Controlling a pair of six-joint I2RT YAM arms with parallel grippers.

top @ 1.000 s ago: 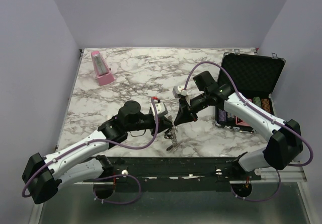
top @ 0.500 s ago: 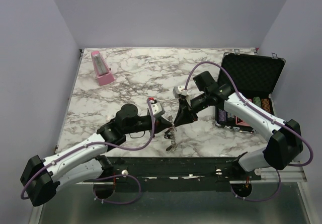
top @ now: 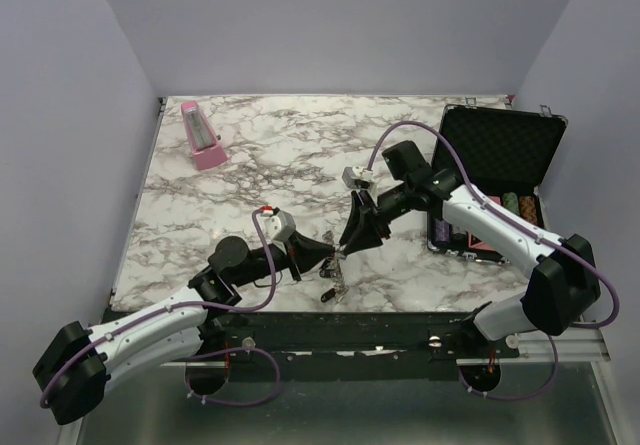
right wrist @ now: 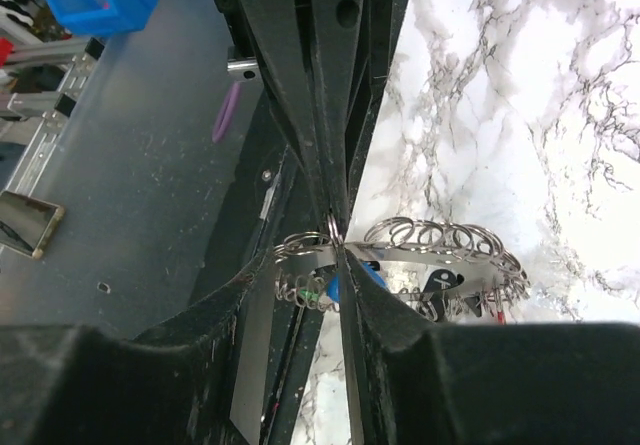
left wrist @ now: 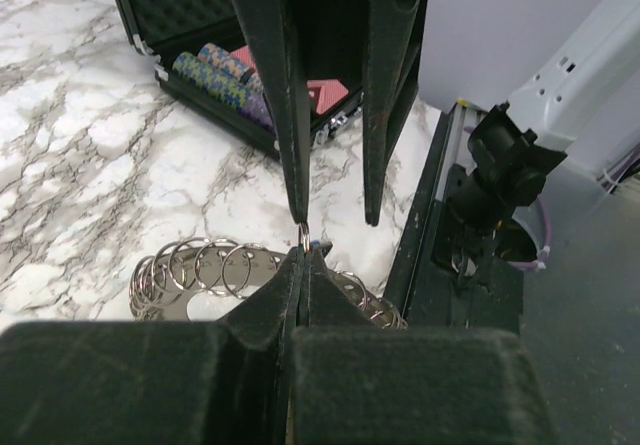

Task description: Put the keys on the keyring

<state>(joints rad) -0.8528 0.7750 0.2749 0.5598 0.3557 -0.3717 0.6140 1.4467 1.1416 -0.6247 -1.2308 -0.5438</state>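
The keyring (top: 336,273) is a flat grey toothed ring carrying many small split rings. It hangs low near the table's front edge, between both grippers. My left gripper (top: 327,255) is shut, its tips (left wrist: 303,255) pinching one small split ring (left wrist: 302,233) of the keyring (left wrist: 190,305). My right gripper (top: 345,248) points nearly sideways at the same spot, its fingers apart (right wrist: 310,257) astride the keyring's rim (right wrist: 421,253). One right fingertip (right wrist: 345,255) touches the pinched ring. Blue (right wrist: 373,278), green (right wrist: 308,293), black (right wrist: 441,283) and red (right wrist: 500,316) keys hang under the rim.
An open black case (top: 500,165) with stacked poker chips (top: 520,205) stands at the right, behind my right arm. A pink metronome (top: 203,137) stands at the far left. The table's front edge and metal rail (top: 400,330) lie just below the keyring.
My left arm has turned its gripper, the tips staying almost in place. The right gripper shifted slightly. The keyring stays between the two.
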